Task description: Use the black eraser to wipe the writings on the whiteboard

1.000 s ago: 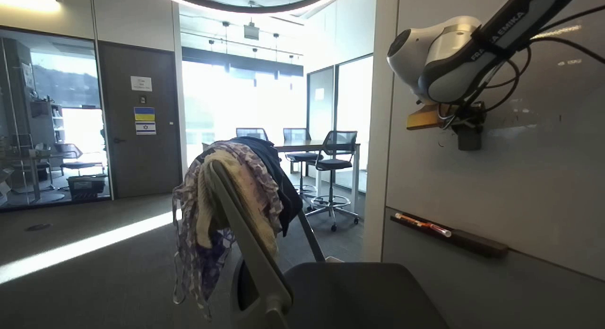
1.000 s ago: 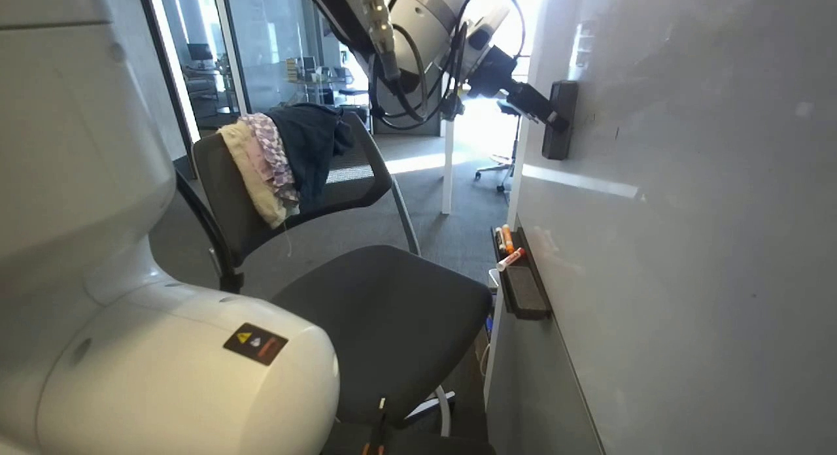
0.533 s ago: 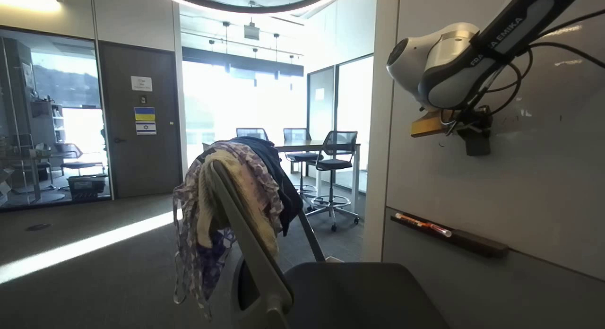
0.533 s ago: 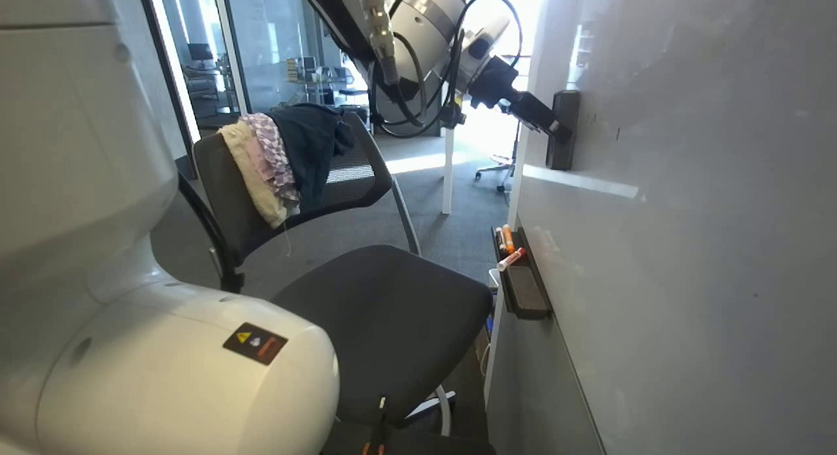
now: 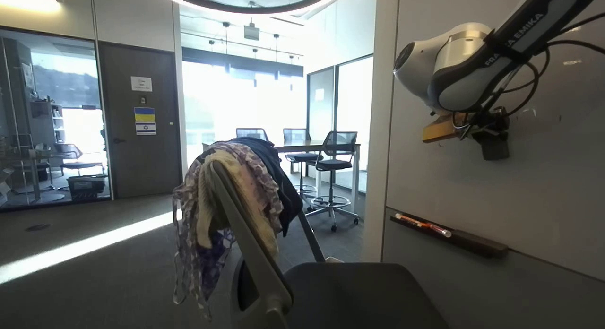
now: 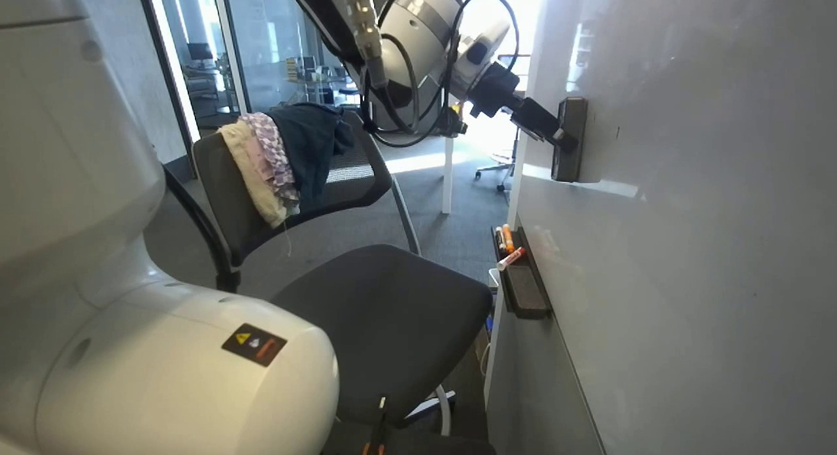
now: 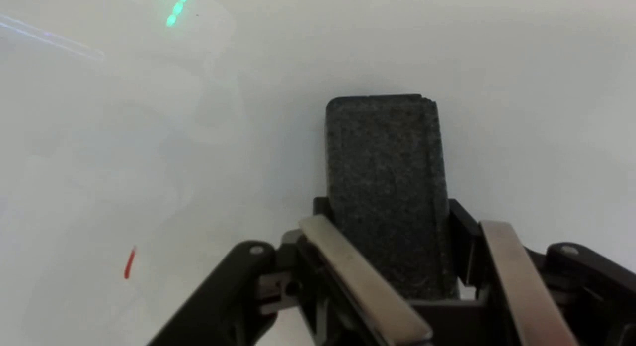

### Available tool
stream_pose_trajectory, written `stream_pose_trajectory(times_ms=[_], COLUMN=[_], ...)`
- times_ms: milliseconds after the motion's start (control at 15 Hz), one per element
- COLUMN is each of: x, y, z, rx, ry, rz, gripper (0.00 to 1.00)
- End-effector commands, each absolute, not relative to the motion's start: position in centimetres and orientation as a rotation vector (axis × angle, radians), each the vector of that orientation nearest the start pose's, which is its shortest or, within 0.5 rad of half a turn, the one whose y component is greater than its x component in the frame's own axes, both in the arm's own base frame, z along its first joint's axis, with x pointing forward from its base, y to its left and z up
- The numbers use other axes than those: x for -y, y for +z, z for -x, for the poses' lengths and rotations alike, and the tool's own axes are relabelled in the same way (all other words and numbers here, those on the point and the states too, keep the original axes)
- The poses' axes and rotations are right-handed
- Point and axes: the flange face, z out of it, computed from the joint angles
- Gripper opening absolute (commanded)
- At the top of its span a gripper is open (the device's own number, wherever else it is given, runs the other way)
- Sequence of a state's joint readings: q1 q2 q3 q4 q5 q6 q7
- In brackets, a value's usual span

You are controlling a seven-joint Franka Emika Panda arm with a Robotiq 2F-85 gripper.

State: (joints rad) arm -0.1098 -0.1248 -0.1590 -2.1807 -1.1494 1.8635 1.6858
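Note:
The black eraser (image 7: 385, 157) is a dark felt block held upright between my fingers. In an exterior view the eraser (image 6: 570, 144) lies flat along the whiteboard (image 6: 706, 259) and appears to touch it. My gripper (image 7: 391, 213) is shut on the eraser's sides; it also shows in an exterior view (image 6: 561, 136), tilted down toward the board. Of the writings, a short red stroke (image 7: 129, 262) shows left of the gripper in the wrist view. A thin dark stroke (image 6: 617, 133) and a small curved mark (image 5: 441, 145) show in the exterior views. Any marks behind the eraser are hidden.
A ledge (image 5: 472, 243) below the board holds several markers (image 6: 510, 259) and a dark block (image 6: 526, 290). A black chair (image 6: 386, 311) with clothes (image 6: 304, 148) over its back stands in front of the board. Cables (image 6: 444, 82) loop round the arm.
The eraser and gripper have slid down along the board and, in an exterior view, to the right, across the place where faint marks showed. The grip on the eraser looks the same.

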Motion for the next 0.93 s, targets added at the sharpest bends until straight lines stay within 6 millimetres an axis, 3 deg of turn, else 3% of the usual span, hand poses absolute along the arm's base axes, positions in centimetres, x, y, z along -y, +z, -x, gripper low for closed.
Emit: stream_pose_trajectory(times_ms=[0, 267, 533, 867], x=[20.3, 19.4, 18.0, 15.1], y=[46.9, 47.2, 47.6, 47.1], z=[-51.9, -56.3, -57.1, -55.9], rx=[1.367, 1.314, 1.243, 1.109], ry=[0.666, 0.677, 0.679, 0.747], rz=[-1.611, -1.647, -1.786, -2.077], gripper=[0.31, 0.31, 0.31, 0.31])
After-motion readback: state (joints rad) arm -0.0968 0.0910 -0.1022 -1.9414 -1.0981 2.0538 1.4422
